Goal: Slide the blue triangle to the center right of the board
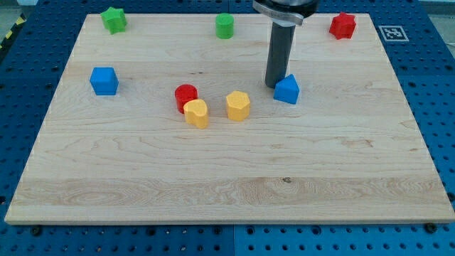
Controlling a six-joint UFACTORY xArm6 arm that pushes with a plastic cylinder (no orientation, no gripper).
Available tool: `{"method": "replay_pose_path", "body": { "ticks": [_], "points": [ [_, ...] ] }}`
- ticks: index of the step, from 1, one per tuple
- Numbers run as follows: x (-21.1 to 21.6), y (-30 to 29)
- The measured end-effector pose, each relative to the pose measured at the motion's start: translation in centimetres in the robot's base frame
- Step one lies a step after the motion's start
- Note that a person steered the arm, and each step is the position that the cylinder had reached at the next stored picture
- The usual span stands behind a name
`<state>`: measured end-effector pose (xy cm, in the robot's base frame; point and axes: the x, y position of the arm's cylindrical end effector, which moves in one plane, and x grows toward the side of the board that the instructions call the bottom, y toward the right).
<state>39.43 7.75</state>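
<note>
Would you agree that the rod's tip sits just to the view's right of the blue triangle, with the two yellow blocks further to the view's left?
Not quite: my tip sits just to the view's left of the blue triangle, touching or nearly so, as the camera view shows. The two yellow blocks do lie further to the view's left.

A straight dark grey rod (278, 53) under a black collar.

Blue triangle (287, 89), red cylinder (185, 95), green star (113, 19), pale wooden board (227, 171).
</note>
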Motion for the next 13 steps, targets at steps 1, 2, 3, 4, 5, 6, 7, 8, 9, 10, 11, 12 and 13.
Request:
{"method": "replay_pose_path", "body": {
  "ticks": [1,2,3,4,5,6,7,8,9,10,11,12,13],
  "points": [
    [1.6,-1.2],
    [2.8,-1.3],
    [3.1,-0.8],
    [3.8,0.8],
    [4.6,3.5],
    [4.8,5.8],
    [4.8,6.3],
    [4.8,6.3],
    [3.3,6.3],
    [2.0,6.3],
    [2.0,6.3],
    [1.7,6.3],
    [1.5,6.3]
  ]
}}
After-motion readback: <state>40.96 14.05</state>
